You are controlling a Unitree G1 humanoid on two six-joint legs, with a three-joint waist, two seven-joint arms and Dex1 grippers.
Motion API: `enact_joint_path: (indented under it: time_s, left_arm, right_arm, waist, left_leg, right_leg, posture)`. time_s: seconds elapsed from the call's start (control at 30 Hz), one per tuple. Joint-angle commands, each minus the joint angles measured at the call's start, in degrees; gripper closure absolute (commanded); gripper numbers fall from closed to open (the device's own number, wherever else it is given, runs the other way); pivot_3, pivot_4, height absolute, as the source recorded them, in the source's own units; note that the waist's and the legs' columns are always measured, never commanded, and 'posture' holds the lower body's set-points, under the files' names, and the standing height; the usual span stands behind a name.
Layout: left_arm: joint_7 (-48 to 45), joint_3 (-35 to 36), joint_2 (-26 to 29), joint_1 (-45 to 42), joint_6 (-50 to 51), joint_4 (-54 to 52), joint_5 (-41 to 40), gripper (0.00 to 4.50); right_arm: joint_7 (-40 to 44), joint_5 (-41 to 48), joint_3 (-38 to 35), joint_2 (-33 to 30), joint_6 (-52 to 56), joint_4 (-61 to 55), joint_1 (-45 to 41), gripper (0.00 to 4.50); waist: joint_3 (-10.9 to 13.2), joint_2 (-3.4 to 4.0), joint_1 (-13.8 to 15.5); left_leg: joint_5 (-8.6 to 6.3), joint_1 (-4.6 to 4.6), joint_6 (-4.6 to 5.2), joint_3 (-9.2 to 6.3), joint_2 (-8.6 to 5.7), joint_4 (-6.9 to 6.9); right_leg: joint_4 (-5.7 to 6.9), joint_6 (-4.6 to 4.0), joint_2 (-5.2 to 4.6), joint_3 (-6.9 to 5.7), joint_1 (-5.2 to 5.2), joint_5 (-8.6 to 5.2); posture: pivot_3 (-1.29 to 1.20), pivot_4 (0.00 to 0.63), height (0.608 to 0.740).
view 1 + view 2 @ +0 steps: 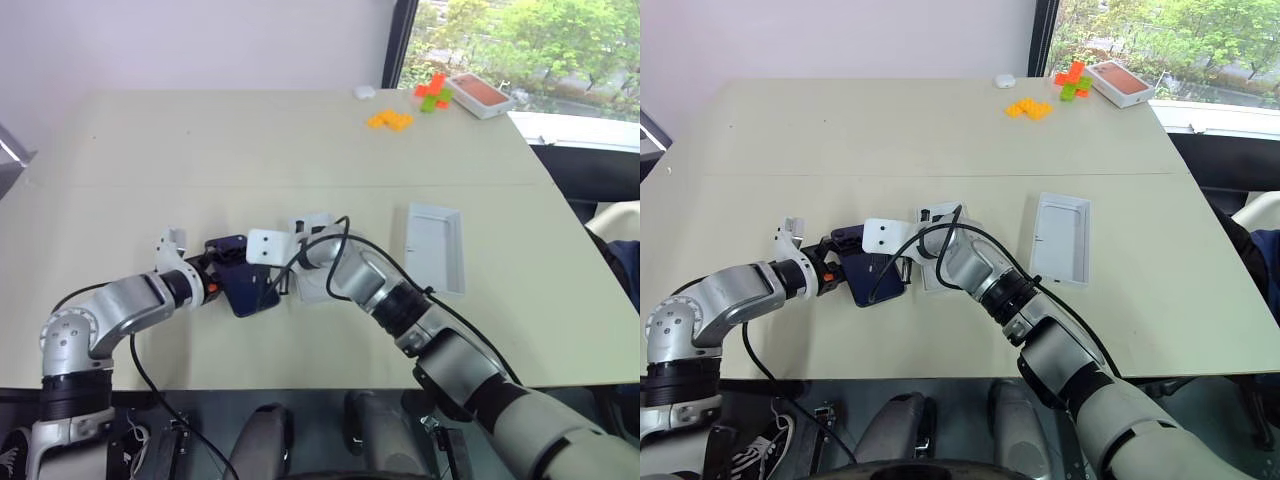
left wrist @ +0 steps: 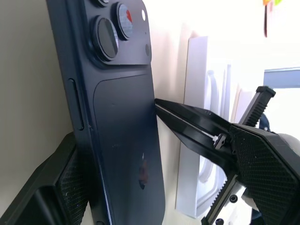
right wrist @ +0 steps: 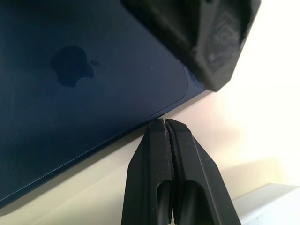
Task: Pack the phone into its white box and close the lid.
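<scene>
Beige table (image 1: 200, 160), one phone (image 1: 245, 285)

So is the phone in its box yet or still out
Out. The phone is tilted up, its back showing, between the left gripper's open fingers; the right gripper's shut tips press its edge.
</scene>
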Motion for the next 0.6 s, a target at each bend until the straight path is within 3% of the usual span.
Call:
enact_joint_path:
  time_s: [0.03,0.27,0.6]
  left_arm:
    - [-0.52,-0.98,0.80,1.22,0.33,1.38,0.13,0.55]
    - [-5.75,1.07,1.39,2.60,1.85,2.27,0.13,3.87]
    - [-16.91,5.78,0.60,5.53,4.01,3.92,0.13,3.87]
  right_arm:
    - [0.16,0.68,0.08,0.73,-0.77,-1.00,-0.24,4.50]
    - [0.12,0.65,0.02,0.47,-0.98,-0.70,-0.35,4.50]
    - [0.09,3.11,-3.37,0.21,-0.97,-0.34,-1.76,4.50]
  waist:
    - [0.00,0.00,-0.04]
    - [0.02,-0.04,-0.04]
    - [0.06,-0.01,-0.23]
  left_leg:
    - [0.00,0.00,0.00,0.00,0.00,0.00]
    - [0.00,-0.05,0.00,0.00,0.05,0.00]
    - [0.01,-0.08,-0.03,-0.01,0.21,-0.01]
  right_leg:
    - [0.00,0.00,0.00,0.00,-0.01,0.00]
    - [-0.01,-0.02,0.05,-0.01,-0.06,-0.01]
    - [-0.02,-0.09,0.25,-0.01,-0.10,-0.05]
  posture:
    - [0.00,0.150,0.740]
    - [0.00,0.150,0.740]
    - [0.00,0.150,0.740]
